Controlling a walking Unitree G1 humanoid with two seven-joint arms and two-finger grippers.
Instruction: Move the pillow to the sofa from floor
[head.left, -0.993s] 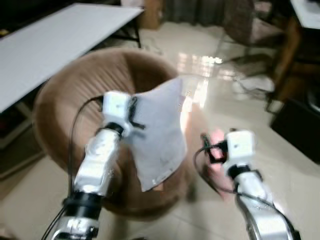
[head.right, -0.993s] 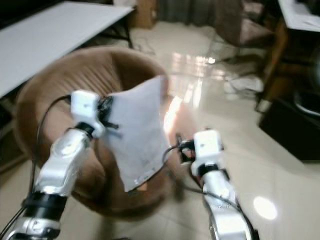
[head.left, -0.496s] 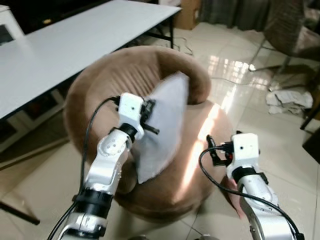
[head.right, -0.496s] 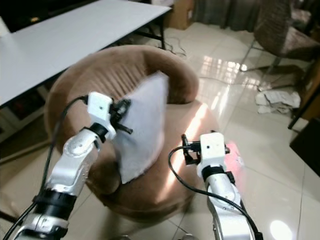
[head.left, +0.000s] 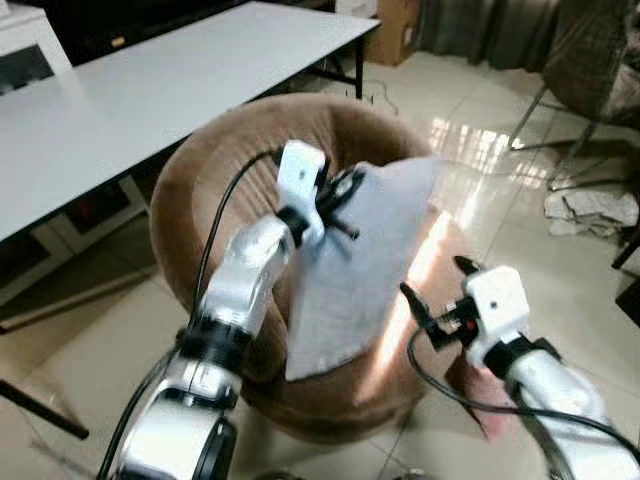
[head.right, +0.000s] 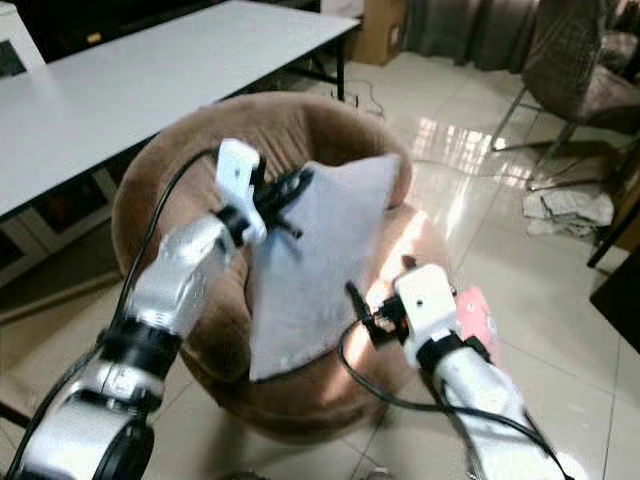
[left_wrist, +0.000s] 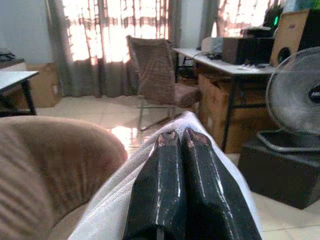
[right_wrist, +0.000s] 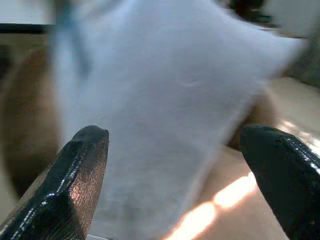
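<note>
Your left gripper (left_wrist: 181, 137) is clamped on the pillow (head.left: 365, 265), fingers pressed together with the cloth pinched between them near its top edge. The pillow hangs from that pinch, draped down over the front of the sofa (head.left: 210, 170) seat, its lower corner near the seat's front edge. Your right gripper (right_wrist: 175, 165) has its fingers spread wide, with the pillow's face straight ahead between them and not yet touched.

The pillow looks close to placed, so carry the pinch further in over the seat before letting go; released here, it would likely slide off the front edge to the floor. Bring the lower half past the rim first, then lower the left gripper until the cloth slackens. Use the right gripper only to nudge the hanging part inward. Open the left fingers once the seat takes the weight.
</note>
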